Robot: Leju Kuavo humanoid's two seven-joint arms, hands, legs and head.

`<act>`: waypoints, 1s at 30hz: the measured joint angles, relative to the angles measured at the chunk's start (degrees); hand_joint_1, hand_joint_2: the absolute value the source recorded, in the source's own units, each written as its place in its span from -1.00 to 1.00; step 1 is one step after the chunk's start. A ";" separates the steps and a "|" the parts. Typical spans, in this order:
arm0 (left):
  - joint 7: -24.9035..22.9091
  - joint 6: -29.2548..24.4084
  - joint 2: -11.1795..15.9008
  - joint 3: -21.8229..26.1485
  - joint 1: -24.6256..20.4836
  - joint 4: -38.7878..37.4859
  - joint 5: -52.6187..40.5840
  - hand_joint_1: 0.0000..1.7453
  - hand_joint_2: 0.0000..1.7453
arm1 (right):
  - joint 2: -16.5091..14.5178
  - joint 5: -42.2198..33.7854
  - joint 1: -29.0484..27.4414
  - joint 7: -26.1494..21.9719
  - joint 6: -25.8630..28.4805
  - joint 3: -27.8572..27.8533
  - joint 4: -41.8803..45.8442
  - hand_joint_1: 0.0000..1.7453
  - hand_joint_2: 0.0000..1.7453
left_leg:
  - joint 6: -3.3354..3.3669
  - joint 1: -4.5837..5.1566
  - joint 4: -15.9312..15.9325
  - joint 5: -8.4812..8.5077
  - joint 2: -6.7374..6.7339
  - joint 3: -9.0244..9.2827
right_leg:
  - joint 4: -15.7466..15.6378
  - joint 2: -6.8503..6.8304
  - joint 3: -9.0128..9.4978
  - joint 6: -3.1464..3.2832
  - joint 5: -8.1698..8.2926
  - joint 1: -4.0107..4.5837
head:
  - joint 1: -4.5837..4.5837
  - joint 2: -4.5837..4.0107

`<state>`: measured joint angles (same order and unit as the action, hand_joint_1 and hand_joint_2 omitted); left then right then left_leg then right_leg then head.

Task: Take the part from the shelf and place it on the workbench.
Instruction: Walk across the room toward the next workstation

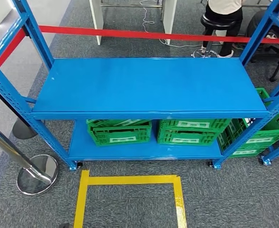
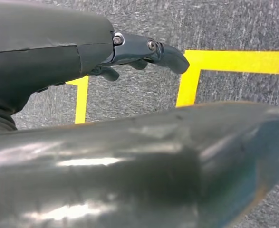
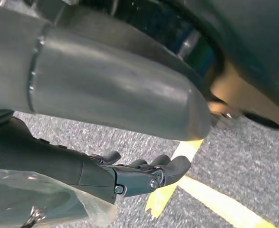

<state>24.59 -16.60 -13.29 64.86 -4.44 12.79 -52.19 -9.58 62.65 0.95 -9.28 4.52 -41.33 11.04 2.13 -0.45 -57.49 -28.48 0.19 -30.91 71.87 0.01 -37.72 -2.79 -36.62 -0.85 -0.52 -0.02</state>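
Two levels to the blue shelf (image 1: 149, 85) seen from the head view: upper board bare and glossy, lower board carrying two stacks of green crates (image 1: 120, 132) side by side under it, each with a pale label on its front. Off to the right, past the corner post, a third stack of green crates (image 1: 256, 135) tilted a little and partly hidden by the frame. Cannot tell where the part is: crate insides mostly covered by the upper board, nothing recognisable as it on either level. Behind the shelf, a red bar (image 1: 130, 33) across the back, white table legs, and a person (image 1: 224, 14) seated on a stool at the far right. At the left, a chrome post base (image 1: 35, 173) on the grey carpet floor (image 1: 220, 199). In front of the shelf, a square outline of yellow tape (image 1: 130, 180) on the carpet. Left robot hand (image 2: 138, 47) low over that carpet and tape, fingers stretched forward with a slight curl, thumb well apart from them, holding nothing. Right robot hand (image 3: 130, 175) likewise above carpet and a tape corner, fingers nearly straight and close together, nothing between them and the thumb. Close by its wrist, a piece of clear plastic (image 3: 41, 199); cannot tell whether touching.
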 joint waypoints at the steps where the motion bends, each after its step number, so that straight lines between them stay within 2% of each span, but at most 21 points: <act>1: 0.00 0.08 0.05 0.10 0.03 0.00 0.14 -1.00 -1.00 | -0.02 0.01 -0.07 0.01 -0.02 0.00 -0.01 -1.00 -1.00 | 0.03 0.00 -0.01 -0.22 0.01 0.22 | 1.98 -0.01 -1.56 -0.16 0.11 -0.05 | -0.02 0.00; 2: 0.00 0.20 0.11 0.19 0.08 0.00 0.28 -1.00 -1.00 | -0.03 0.01 -0.13 0.01 -0.03 0.00 -0.01 -1.00 -1.00 | -0.01 -0.01 -0.01 -0.49 0.05 0.53 | 1.88 -0.03 -2.13 -0.28 1.35 -0.12 | -0.03 0.00; 3: 0.00 0.38 0.16 0.26 0.11 0.00 0.45 -1.00 -1.00 | -0.05 0.00 -0.16 0.01 -0.05 0.00 -0.02 -1.00 -1.00 | -0.12 -0.03 -0.02 -0.81 0.11 0.97 | -0.53 -0.05 -1.47 -0.32 3.61 -0.22 | -0.07 0.00; 4: 0.01 0.57 0.18 0.36 0.13 0.00 0.61 -1.00 -1.00 | -0.06 -0.01 -0.14 -0.01 -0.08 0.00 -0.02 -1.00 -1.00 | -0.30 -0.05 -0.03 -1.17 0.15 1.45 | -4.28 -0.09 -0.07 -0.31 6.18 -0.32 | -0.08 0.00; 5: 0.03 0.74 0.21 0.50 0.11 0.00 0.81 -1.00 -1.00 | -0.07 -0.02 -0.09 -0.04 -0.10 0.00 -0.02 -1.00 -1.00 | -0.62 0.04 -0.09 -1.61 0.19 1.79 | -8.00 -0.12 1.55 -0.22 7.89 -0.33 | -0.12 0.00; 7: 0.13 0.93 0.32 0.89 0.00 0.00 1.20 -1.00 -1.00 | -0.17 -0.03 0.05 -0.12 -0.16 0.00 -0.02 -1.00 -1.00 | -1.34 0.22 -0.16 -2.26 0.22 2.11 | -12.29 -0.08 3.88 0.46 8.75 -0.23 | -0.09 0.00; 10: 0.27 0.98 0.53 1.41 -0.22 0.00 1.43 -1.00 -1.00 | -0.27 -0.02 -0.04 -0.17 -0.25 -0.01 -0.02 -1.00 -1.00 | -2.29 0.13 -0.06 -2.74 0.17 2.49 | -12.99 0.03 4.70 1.73 7.97 -0.08 | 0.14 0.00; 12: 0.31 0.98 0.69 1.54 -0.29 0.00 1.43 -1.00 -1.00 | -0.30 0.02 -0.05 -0.18 -0.34 -0.02 -0.02 -1.00 -1.00 | -2.92 0.00 -2.74 -4.30 0.12 1.56 | -13.34 -0.07 5.30 2.50 7.74 -0.24 | 0.39 0.00; 13: 0.32 0.98 0.78 1.56 -0.29 0.00 1.43 -1.00 -1.00 | -0.32 0.05 0.00 -0.19 -0.43 -0.02 -0.02 -1.00 -1.00 | -3.17 -0.06 -5.76 -5.68 0.09 0.13 | -13.44 -0.14 5.63 2.81 7.57 -0.28 | 0.53 0.00; 15: 0.32 0.97 0.90 1.60 -0.20 0.00 1.42 -1.00 -1.00 | -0.34 0.09 0.02 -0.19 -0.55 -0.02 -0.02 -1.00 -1.00 | -3.48 -0.09 -13.68 -8.44 0.08 -4.30 | -13.45 -0.21 6.21 3.19 7.02 -0.22 | 0.65 0.00; 16: 0.31 0.98 0.95 1.61 -0.12 0.00 1.42 -1.00 -1.00 | -0.34 0.10 -0.03 -0.19 -0.60 -0.02 -0.02 -1.00 -1.00 | -3.50 -0.09 -16.22 -8.66 0.08 -6.02 | -13.45 -0.17 6.56 3.25 6.71 -0.17 | 0.66 0.00; 17: 0.31 0.98 0.98 1.62 -0.04 0.00 1.41 -1.00 -1.00 | -0.34 0.10 -0.08 -0.19 -0.61 -0.02 -0.02 -1.00 -1.00 | -3.42 -0.08 -16.90 -7.75 0.08 -6.95 | -13.45 -0.09 6.99 3.26 6.39 -0.12 | 0.66 0.00; 18: 0.31 0.99 1.00 1.62 0.01 0.00 1.41 -1.00 -1.00 | -0.35 0.10 -0.10 -0.19 -0.63 -0.02 -0.02 -1.00 -1.00 | -3.21 -0.05 -15.17 -5.64 0.08 -6.77 | -13.45 0.00 7.49 3.24 6.06 -0.07 | 0.66 0.00; 20: 0.24 0.99 1.13 1.65 0.03 0.00 1.39 -1.00 -1.00 | -0.43 0.14 -0.09 -0.19 -0.72 -0.02 -0.03 -1.00 -1.00 | -2.37 0.19 -8.24 -0.59 0.05 -4.59 | -13.48 0.12 8.41 3.03 5.29 0.05 | 0.63 0.00; 21: 0.16 0.99 1.22 1.68 -0.02 0.00 1.37 -1.00 -1.00 | -0.50 0.16 -0.06 -0.20 -0.79 -0.02 -0.04 -1.00 -1.00 | -1.90 0.38 -5.05 0.81 0.02 -3.39 | -13.48 0.19 8.62 2.77 4.88 0.13 | 0.59 0.00; 22: 0.06 0.99 1.32 1.70 -0.09 0.00 1.36 -1.00 -1.00 | -0.58 0.18 -0.02 -0.22 -0.84 -0.02 -0.05 -1.00 -1.00 | -1.55 0.56 -3.11 1.23 -0.01 -2.61 | -13.53 0.15 8.69 2.45 4.55 0.17 | 0.54 0.00; 24: -0.16 1.00 1.42 1.73 -0.14 0.00 1.33 -1.00 -1.00 | -0.69 0.23 0.09 -0.26 -0.97 -0.02 -0.07 -1.00 -1.00 | -1.13 0.81 -1.88 0.56 0.01 -2.03 | -13.82 0.02 8.78 1.75 4.19 0.18 | 0.53 0.00; 26: -0.28 1.00 1.44 1.74 -0.03 0.00 1.33 -1.00 -1.00 | -0.72 0.36 0.23 -0.30 -1.09 -0.01 -0.05 -1.00 -1.00 | -0.73 0.48 -1.01 0.57 0.05 -1.36 | -13.67 -0.12 9.02 1.19 3.67 0.14 | 0.50 0.00; 27: -0.31 1.00 1.47 1.74 -0.03 0.00 1.32 -1.00 -1.00 | -0.72 0.42 0.29 -0.32 -1.13 -0.01 -0.05 -1.00 -1.00 | -0.51 0.27 -0.51 0.64 0.05 -0.94 | -12.37 -0.12 8.44 0.96 2.91 0.17 | 0.41 0.00; 28: -0.32 0.99 1.50 1.75 -0.06 0.00 1.32 -1.00 -1.00 | -0.72 0.47 0.32 -0.35 -1.15 0.00 -0.04 -1.00 -1.00 | -0.31 0.08 -0.14 0.64 0.02 -0.53 | -9.77 -0.10 7.05 0.76 1.68 0.15 | 0.33 0.00; 30: -0.34 1.02 1.53 1.78 -0.15 0.00 1.31 -1.00 -1.00 | -0.72 0.51 0.27 -0.38 -1.22 0.00 -0.04 -1.00 -1.00 | -0.05 0.08 -0.03 0.23 -0.02 -0.13 | -2.26 -0.08 2.34 0.39 -0.93 0.12 | 0.25 0.00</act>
<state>24.25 -15.58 -11.76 66.64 -4.59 12.79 -50.88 -10.29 63.16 1.22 -9.66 3.30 -41.33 10.99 2.09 -0.37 -57.52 -28.25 0.18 -31.04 69.61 -0.07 -35.38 -2.39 -37.55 -0.73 -0.27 -0.02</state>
